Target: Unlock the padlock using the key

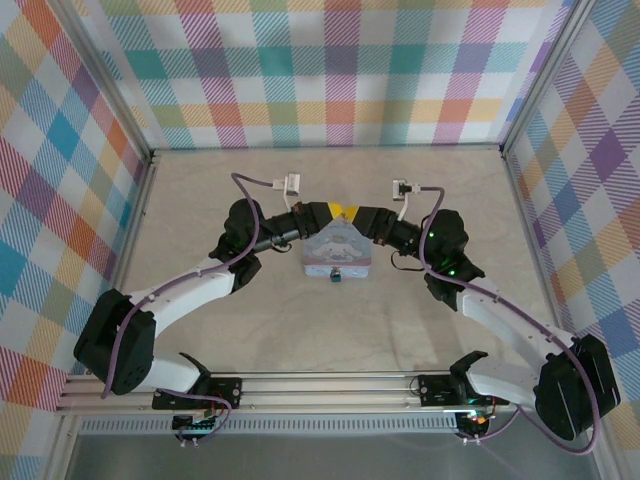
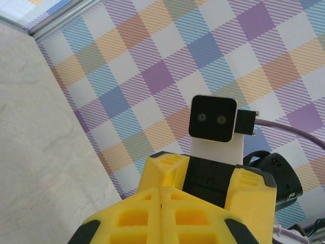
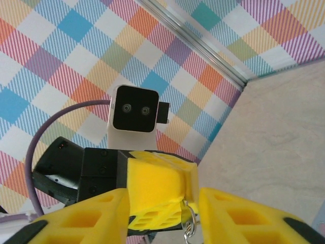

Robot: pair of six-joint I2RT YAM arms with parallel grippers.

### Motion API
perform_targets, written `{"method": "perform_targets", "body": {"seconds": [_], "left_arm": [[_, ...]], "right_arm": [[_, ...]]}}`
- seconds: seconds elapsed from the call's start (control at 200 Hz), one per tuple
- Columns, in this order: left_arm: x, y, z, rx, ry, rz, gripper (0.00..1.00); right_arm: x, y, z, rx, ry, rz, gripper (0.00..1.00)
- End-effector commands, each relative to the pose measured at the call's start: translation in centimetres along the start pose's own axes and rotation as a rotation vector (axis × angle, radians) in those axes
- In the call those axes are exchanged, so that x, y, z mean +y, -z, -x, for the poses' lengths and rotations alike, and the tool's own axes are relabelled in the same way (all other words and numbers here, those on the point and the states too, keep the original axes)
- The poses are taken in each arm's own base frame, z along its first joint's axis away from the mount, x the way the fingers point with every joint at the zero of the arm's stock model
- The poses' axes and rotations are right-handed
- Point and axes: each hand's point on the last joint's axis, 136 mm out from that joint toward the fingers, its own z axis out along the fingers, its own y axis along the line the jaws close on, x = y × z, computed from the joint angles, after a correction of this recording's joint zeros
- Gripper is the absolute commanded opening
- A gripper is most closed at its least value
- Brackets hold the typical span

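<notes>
straddling closed left gripper (image 2: 161,203), right gripper (image 3: 162,221) parted; metal ring (image 3: 189,226) between

Pale blue tin (image 1: 338,250) with white cartoon character, centre of table, touching it. Beige marbled table (image 1: 250,330), same surface in both wrist views. Multicolour plaid walls (image 1: 320,70) left, far, right. Aluminium rail (image 1: 320,385) along near edge.

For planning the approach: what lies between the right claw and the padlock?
Top view: the pale blue tin lies between the right claw and the padlock.
</notes>
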Motion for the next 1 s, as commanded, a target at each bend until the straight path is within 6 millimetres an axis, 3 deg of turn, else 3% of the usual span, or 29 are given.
{"method": "perform_targets", "body": {"seconds": [0.0, 0.695, 0.995], "left_arm": [[-1.31, 0.12, 0.56, -0.043, -0.017, -0.044, 0.0], [-1.71, -0.5, 0.39, -0.039, -0.025, -0.064, 0.0], [-1.63, -0.17, 0.49, -0.055, -0.033, -0.055, 0.0]], "right_arm": [[1.19, -0.25, 0.42, -0.017, 0.013, 0.05, 0.4], [0.77, -0.8, -0.2, 0.017, -0.007, 0.051, 0.23], [0.92, -0.23, -0.04, -0.003, -0.001, 0.044, 0.22]]}}
